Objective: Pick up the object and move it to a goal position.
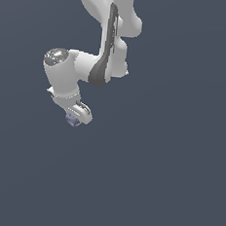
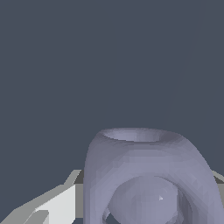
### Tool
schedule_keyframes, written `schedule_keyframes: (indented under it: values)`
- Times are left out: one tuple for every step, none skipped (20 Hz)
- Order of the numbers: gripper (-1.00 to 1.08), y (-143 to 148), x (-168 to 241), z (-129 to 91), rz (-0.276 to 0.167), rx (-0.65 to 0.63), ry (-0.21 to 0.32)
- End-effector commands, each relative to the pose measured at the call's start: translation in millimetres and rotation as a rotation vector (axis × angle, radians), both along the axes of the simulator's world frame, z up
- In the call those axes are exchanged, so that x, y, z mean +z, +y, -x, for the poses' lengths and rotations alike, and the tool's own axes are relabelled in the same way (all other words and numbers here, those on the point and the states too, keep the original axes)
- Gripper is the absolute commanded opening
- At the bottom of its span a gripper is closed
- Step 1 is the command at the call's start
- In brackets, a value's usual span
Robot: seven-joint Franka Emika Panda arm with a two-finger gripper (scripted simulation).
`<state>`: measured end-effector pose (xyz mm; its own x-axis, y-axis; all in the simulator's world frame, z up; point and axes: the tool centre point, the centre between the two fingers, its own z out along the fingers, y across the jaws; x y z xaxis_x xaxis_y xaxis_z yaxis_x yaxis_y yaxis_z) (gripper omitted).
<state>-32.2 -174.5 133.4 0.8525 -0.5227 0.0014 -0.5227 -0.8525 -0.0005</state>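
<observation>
The object (image 1: pixel 73 121) is a small lavender-blue lump that peeks out under the tip of my white gripper (image 1: pixel 77 117) in the exterior view's left half. In the wrist view the object (image 2: pixel 148 175) fills the lower part of the picture as a hollow lavender shape with a round opening and a pale ball inside. It sits between the grey-white fingers (image 2: pixel 48 205). The gripper is shut on the object. The white arm (image 1: pixel 108 31) comes down from the top of the exterior view.
A plain dark blue-grey ground (image 1: pixel 167 179) surrounds the arm on all sides in both views. No other objects, edges or markers show.
</observation>
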Motion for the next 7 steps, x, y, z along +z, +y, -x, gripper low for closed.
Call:
schedule_keyframes:
  values:
    - [-1.00, -8.4, 6.7, -1.6, 0.000, 0.002, 0.001]
    - [-1.00, -10.5, 8.3, -2.1, 0.000, 0.002, 0.001]
    - [-1.00, -12.0, 9.4, -2.6, 0.000, 0.002, 0.001]
    - [-1.00, -12.9, 10.0, -3.0, 0.000, 0.002, 0.001]
    - [-1.00, -13.1, 10.1, -3.3, 0.000, 0.002, 0.001]
    - [-1.00, -12.6, 9.7, -3.6, 0.000, 0.002, 0.001]
    - [-1.00, -12.3, 9.4, -3.7, 0.000, 0.002, 0.001]
